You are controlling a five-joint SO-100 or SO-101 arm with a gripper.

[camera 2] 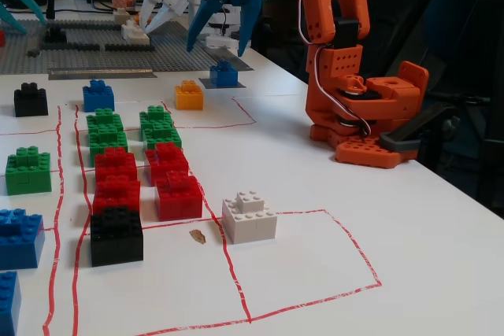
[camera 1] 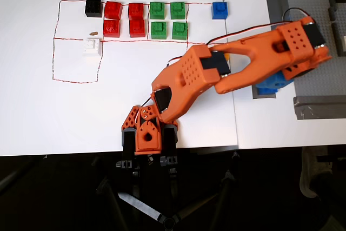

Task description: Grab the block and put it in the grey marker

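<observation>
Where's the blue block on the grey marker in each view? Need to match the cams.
Overhead view: block right of centre, mostly hidden under the arm, on the marker.
Fixed view: block upper centre, below the open gripper.
Shared landmark: white brick, at a corner of the red outline.

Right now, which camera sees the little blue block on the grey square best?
The fixed view: the block sits in plain sight on the grey marker, with the gripper open just above it. In the overhead view, the arm covers most of the block.
</observation>
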